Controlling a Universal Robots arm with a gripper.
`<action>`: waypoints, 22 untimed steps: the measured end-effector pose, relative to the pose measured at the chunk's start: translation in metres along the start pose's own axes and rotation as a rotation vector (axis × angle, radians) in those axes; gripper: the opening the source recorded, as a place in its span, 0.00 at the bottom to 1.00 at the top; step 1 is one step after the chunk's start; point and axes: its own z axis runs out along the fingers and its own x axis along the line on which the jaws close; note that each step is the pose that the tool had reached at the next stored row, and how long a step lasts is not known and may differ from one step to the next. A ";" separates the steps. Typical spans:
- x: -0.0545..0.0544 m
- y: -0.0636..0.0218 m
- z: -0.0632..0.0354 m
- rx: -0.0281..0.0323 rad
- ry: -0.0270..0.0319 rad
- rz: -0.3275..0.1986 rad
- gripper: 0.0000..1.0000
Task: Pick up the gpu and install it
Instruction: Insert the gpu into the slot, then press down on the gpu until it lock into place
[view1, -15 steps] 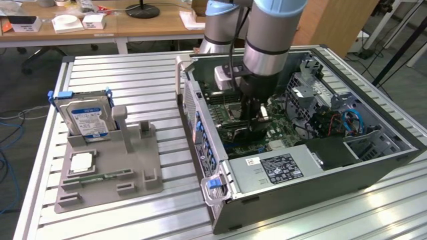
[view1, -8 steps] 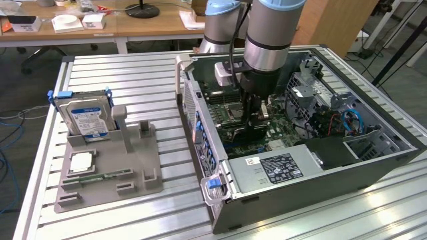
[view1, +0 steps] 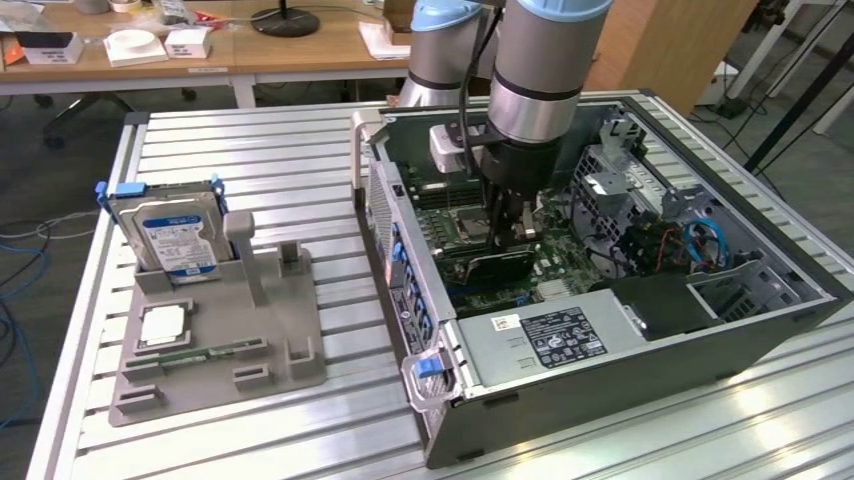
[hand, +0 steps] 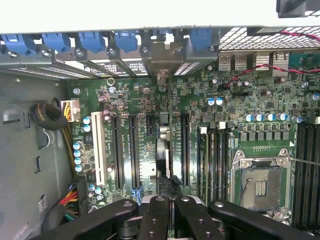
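The gpu (view1: 501, 266), a thin black card, stands on edge inside the open computer case (view1: 747, 330), over the motherboard's expansion slots. In the wrist view the gpu (hand: 164, 155) appears edge-on, running from the rear slot bracket toward the black fingers (hand: 156, 215). My gripper (view1: 515, 228) hangs straight down into the case from the grey arm and is shut near the card's upper edge. In the wrist view the gripper (hand: 171, 210) has its jaws pressed together with nothing between them. How deep the card sits in its slot is hidden.
A grey holder (view1: 220, 335) on the slatted table, on the exterior view's left, carries a silver hard drive (view1: 174, 240), a CPU chip and a green memory stick (view1: 200, 353). Inside the case are the CPU socket (hand: 260, 185), memory slots, cables and a drive cage (view1: 627, 185).
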 end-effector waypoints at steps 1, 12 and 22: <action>0.000 0.0000 0.0000 0.0000 -0.0001 0.000 0.11; 0.000 0.0000 0.0000 0.0000 0.0000 0.000 0.11; 0.000 -0.0007 0.0006 -0.0832 0.0046 0.001 0.11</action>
